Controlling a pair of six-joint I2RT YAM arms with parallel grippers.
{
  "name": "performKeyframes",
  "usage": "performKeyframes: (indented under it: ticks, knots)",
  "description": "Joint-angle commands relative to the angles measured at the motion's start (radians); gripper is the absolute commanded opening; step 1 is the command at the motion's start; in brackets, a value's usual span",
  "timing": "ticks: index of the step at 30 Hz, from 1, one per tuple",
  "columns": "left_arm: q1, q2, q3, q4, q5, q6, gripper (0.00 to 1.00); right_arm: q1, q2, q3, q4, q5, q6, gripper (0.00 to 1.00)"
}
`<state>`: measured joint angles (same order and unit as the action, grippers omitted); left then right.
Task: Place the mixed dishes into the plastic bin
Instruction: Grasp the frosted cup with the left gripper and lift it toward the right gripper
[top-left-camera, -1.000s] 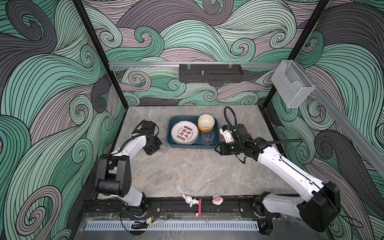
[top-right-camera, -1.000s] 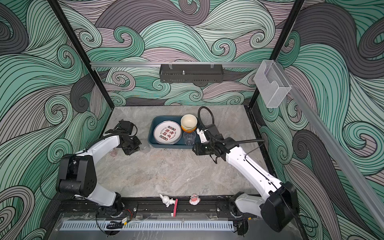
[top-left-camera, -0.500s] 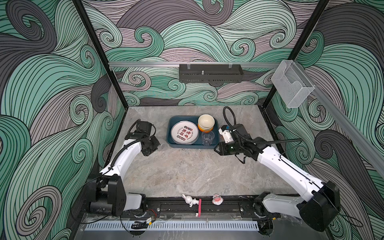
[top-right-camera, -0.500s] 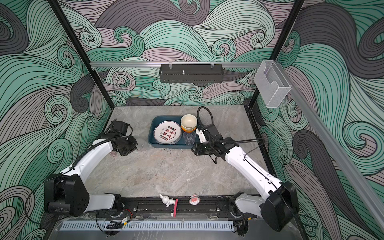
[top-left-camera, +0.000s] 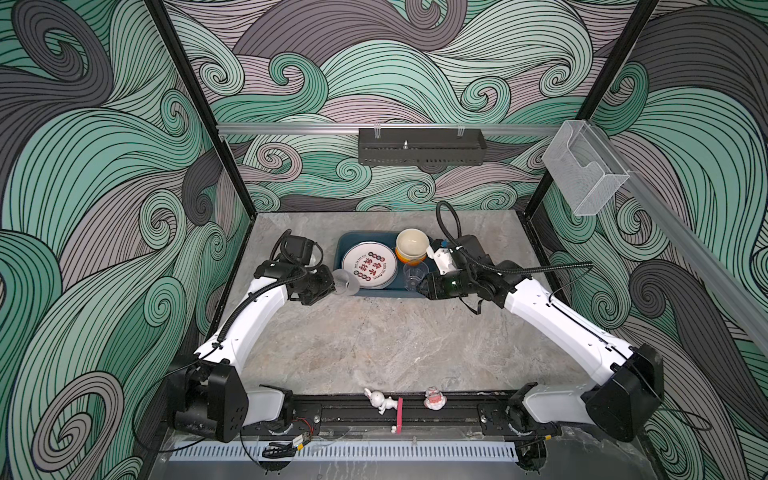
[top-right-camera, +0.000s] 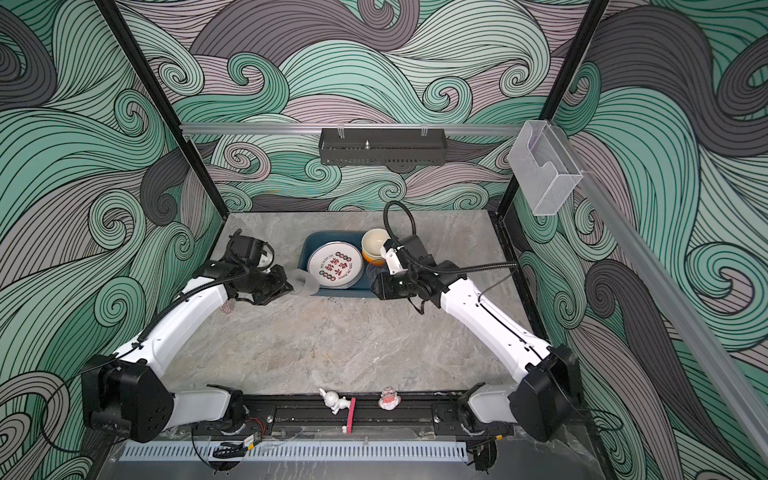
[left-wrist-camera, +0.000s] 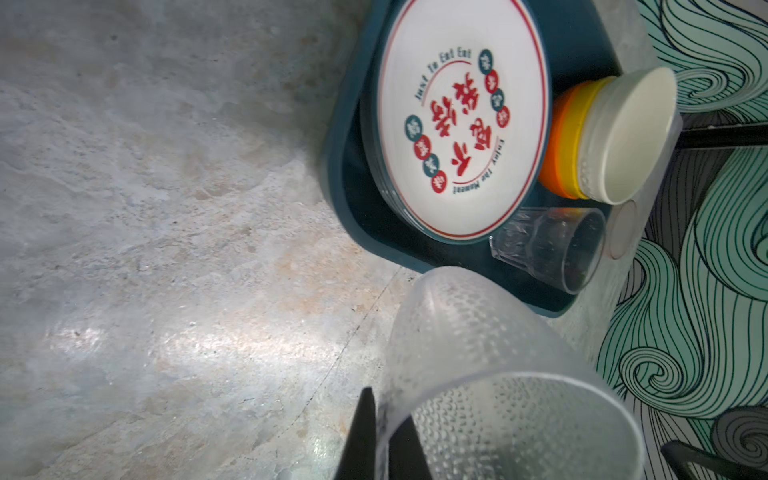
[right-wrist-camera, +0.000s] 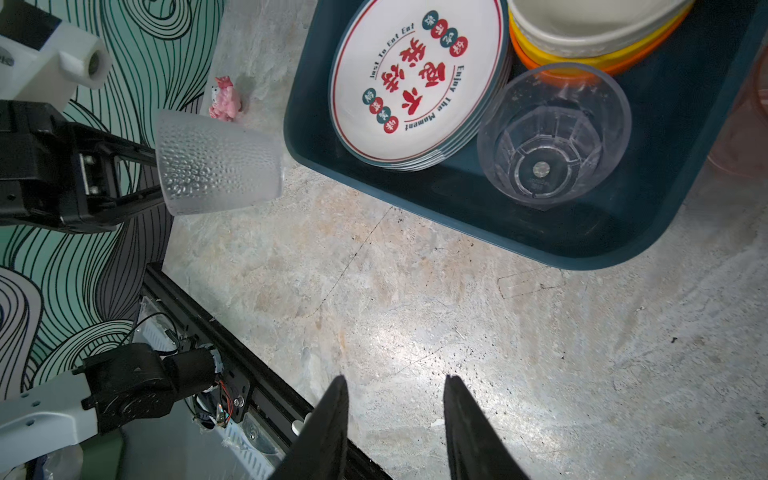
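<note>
Frosted dimpled glass (right-wrist-camera: 218, 168) lies sideways in the left hand (right-wrist-camera: 124, 174), clamped at its rim just beside the teal bin (right-wrist-camera: 457, 199); right hand (right-wrist-camera: 395, 419) hangs parted and empty over the table (right-wrist-camera: 540, 353)

Swirly green/grey wave walls (top-left-camera: 395, 75) w/ black tray (top-left-camera: 421, 146) on rail, clear box (top-left-camera: 584, 174), grey marble tabletop (top-left-camera: 395, 345).

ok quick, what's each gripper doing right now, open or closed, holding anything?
Left gripper: closed on the rim of a frosted dimpled cup, carried on its side next to the bin.
Right gripper: open, holding nothing.
</note>
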<state>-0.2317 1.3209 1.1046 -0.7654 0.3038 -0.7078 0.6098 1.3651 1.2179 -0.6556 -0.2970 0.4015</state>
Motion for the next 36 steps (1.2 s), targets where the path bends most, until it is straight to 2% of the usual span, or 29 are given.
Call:
performKeyframes:
  ticks: [1, 10, 16, 36]
  knots:
    - [-0.068, 0.04, 0.087, -0.017, 0.006, 0.008, 0.01, 0.023, 0.025, 0.068, -0.028, 0.01, -0.002, 0.4]
    - [-0.223, 0.163, 0.232, -0.053, -0.035, 0.018, 0.01, 0.062, 0.094, 0.193, -0.106, 0.1, -0.015, 0.41]
    - [-0.285, 0.208, 0.279, -0.064, -0.058, 0.021, 0.01, 0.079, 0.135, 0.248, -0.128, 0.12, -0.018, 0.41]
    - [-0.358, 0.253, 0.339, -0.078, -0.08, 0.021, 0.02, 0.112, 0.235, 0.362, -0.162, 0.143, -0.007, 0.42]
